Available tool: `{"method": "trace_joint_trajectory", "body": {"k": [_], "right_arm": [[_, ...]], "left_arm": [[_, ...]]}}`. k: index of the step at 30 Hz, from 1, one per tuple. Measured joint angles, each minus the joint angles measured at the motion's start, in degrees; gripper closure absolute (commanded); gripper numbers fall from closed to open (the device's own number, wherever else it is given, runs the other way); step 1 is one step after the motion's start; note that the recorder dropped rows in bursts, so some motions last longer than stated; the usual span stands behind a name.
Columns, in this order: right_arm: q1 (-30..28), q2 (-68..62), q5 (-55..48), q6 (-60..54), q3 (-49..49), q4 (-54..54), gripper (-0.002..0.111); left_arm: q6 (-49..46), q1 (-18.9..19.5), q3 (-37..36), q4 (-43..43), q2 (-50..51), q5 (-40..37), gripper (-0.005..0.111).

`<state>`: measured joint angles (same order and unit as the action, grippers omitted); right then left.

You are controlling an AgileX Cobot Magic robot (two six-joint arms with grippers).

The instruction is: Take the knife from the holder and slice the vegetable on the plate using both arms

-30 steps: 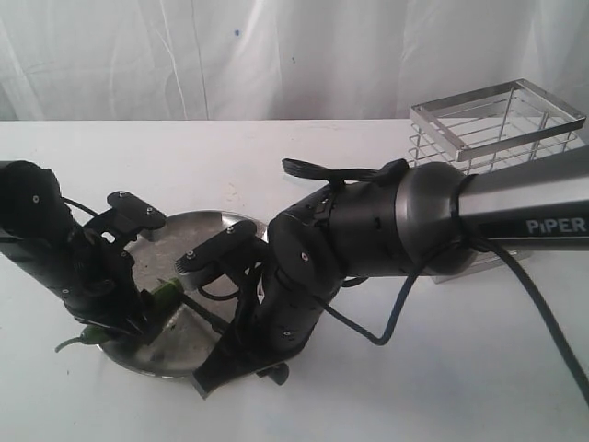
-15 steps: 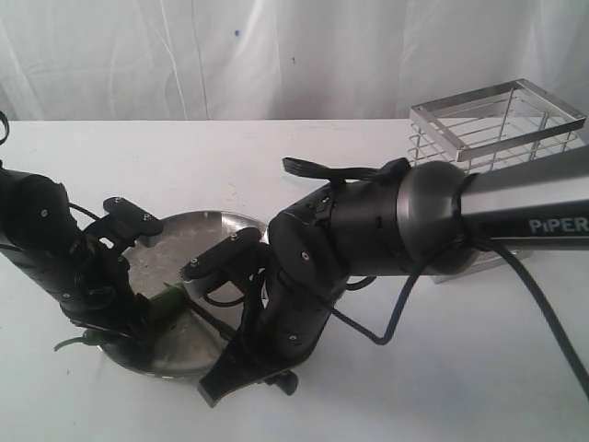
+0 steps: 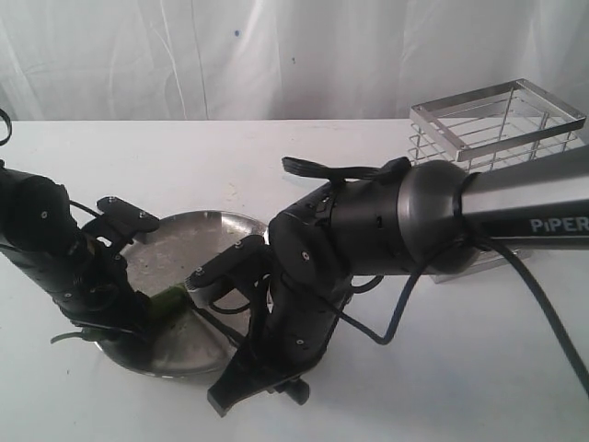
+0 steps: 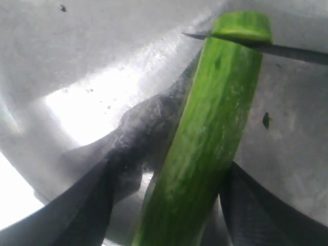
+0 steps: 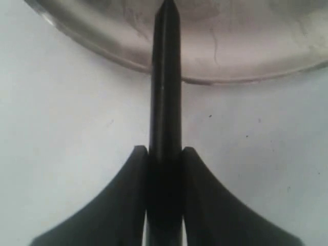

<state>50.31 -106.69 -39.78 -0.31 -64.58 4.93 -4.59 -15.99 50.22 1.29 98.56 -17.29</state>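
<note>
Plate (image 3: 198, 226), the wide dull-grey steel dish, sits on your white table (image 3: 442, 368). Your right hand (image 5: 165, 169), clamped on the slim black knife (image 5: 165, 77), has moved level toward the exterior camera; your left hand (image 4: 164, 205) still pinches the dark green vegetable (image 4: 210, 138). The blade now bites near its end, so slicing is under way.

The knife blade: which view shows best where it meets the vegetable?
The left wrist view: the knife blade crosses the vegetable near its cut end. The right wrist view shows only the knife's handle gripped, pointing over the plate; the exterior view has the contact hidden by the arms.
</note>
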Motion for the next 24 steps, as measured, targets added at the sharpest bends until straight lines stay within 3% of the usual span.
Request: {"method": "trace_joint_trajectory", "body": {"k": [24], "right_arm": [[0.0, -3.5, -11.0, -2.1, -9.7, -6.3, 0.108]], "left_arm": [[1.4, 0.0, 0.0, 1.1, 0.0, 0.3, 0.043]]}}
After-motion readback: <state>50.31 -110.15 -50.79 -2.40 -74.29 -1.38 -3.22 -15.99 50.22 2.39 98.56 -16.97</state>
